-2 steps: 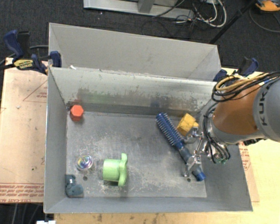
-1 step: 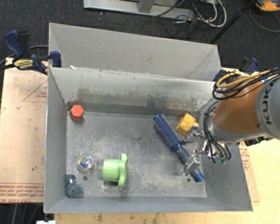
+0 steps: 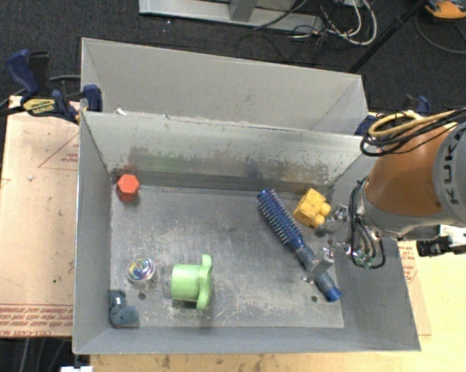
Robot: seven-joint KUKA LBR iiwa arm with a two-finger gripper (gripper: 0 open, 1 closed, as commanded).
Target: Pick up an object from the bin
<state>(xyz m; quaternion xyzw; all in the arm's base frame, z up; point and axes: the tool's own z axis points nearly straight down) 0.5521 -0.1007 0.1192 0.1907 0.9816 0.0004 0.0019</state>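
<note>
A blue brush [image 3: 282, 222] lies slanted in the right part of the bin, bristles toward the back wall and handle toward the front right. My gripper [image 3: 320, 270] is low over the handle end of this brush, right at it. A yellow block [image 3: 312, 206] sits just behind the brush, near the right wall and close to the arm's wrist.
A green spool-like plastic piece [image 3: 191, 283] lies front centre-left. Beside it is a small shiny ball [image 3: 140, 270], with a dark grey-blue piece [image 3: 122, 313] in the front left corner. A small orange-red block [image 3: 127, 186] rests at the back left.
</note>
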